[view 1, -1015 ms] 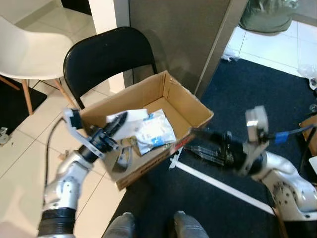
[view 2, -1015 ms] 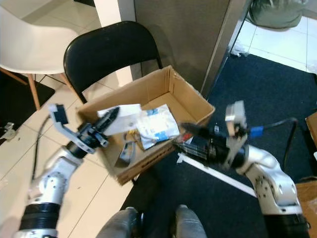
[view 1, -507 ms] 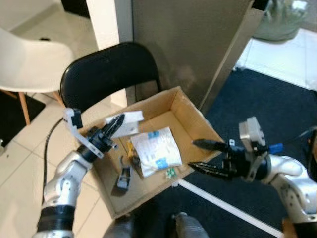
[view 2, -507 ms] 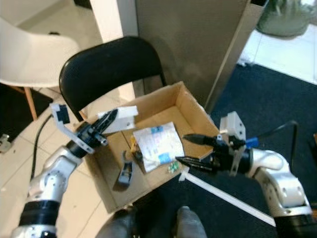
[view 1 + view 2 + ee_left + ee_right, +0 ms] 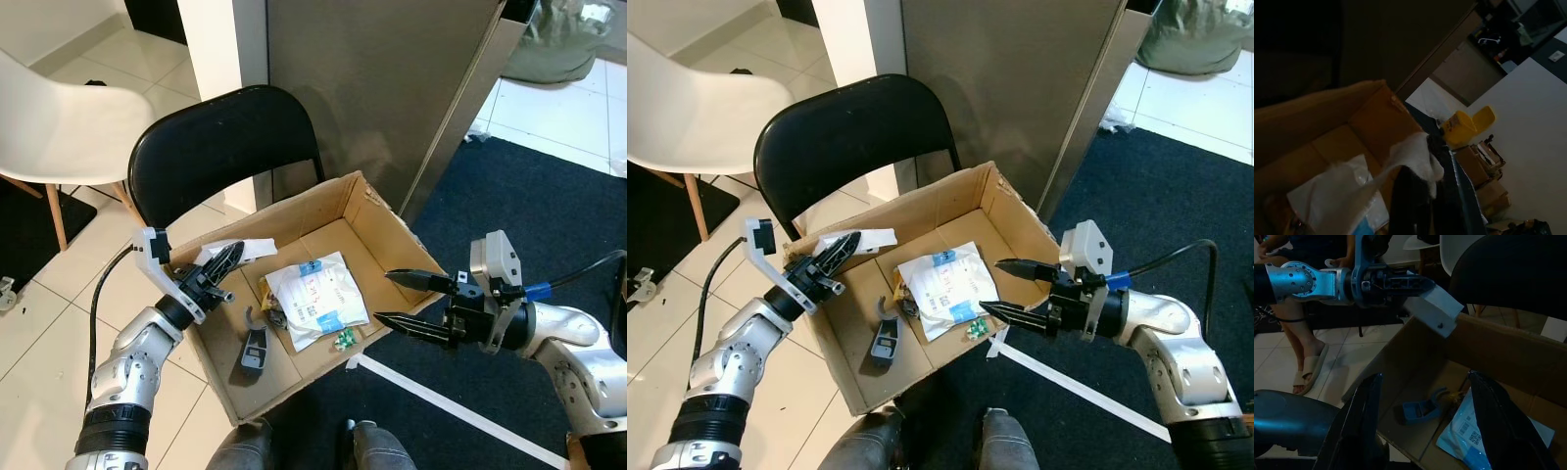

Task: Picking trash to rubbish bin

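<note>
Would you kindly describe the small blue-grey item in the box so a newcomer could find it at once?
Start at the open cardboard box in front of the black chair. On its floor, toward the near left corner, lies the blue-grey plastic clip, beside the white printed pouch. It is the only dark, hook-ended hard piece there; the pouch is pale and flat.

Left end effector [image 5: 231, 257] clamped; right end effector [image 5: 390, 298] spread wide.

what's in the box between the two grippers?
Left eye view: white plastic mailer and blue clip on the cardboard box floor, between left gripper and right gripper.
</note>
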Tool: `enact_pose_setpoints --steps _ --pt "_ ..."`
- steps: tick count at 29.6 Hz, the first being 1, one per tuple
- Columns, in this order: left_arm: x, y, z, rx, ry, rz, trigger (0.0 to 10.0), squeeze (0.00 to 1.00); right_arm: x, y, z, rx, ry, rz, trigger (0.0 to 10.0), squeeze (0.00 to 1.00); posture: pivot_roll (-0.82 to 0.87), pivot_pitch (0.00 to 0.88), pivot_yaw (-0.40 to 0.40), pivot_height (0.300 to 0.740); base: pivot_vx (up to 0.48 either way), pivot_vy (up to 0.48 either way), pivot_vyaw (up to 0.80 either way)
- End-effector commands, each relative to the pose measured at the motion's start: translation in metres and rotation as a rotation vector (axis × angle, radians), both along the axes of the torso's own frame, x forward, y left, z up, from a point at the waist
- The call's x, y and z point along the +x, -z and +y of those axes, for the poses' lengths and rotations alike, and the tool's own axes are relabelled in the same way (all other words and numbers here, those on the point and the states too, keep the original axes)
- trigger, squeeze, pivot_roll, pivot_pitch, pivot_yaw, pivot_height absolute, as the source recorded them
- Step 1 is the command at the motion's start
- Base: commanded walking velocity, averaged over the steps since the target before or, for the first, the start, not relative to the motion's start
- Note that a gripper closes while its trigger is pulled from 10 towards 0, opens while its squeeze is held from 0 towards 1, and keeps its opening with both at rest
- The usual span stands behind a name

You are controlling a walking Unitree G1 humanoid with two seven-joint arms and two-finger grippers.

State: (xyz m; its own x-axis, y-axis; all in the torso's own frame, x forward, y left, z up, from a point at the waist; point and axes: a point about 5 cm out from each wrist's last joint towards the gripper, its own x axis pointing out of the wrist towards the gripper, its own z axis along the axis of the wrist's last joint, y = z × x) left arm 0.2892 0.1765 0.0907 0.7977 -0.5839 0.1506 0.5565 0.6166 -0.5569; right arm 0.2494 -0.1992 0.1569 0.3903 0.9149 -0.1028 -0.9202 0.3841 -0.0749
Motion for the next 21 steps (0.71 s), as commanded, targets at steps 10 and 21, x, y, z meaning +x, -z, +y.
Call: enact_pose_setpoints --steps 10,21 --pt "-0.001 0.014 0.009 0.027 -0.037 0.064 10.0 1.0 0.0 0.005 0.001 -0.012 0.002 0.006 10.0 0.0 -0.02 0.161 0.011 0.74 0.0 0.0 0.0" --pt "0.006 0.022 0.019 0.128 -0.119 0.149 10.0 1.0 -0.001 0.006 0.002 -0.015 0.0 0.005 10.0 0.0 -0.02 0.167 0.013 0.74 0.0 0.0 0.0"
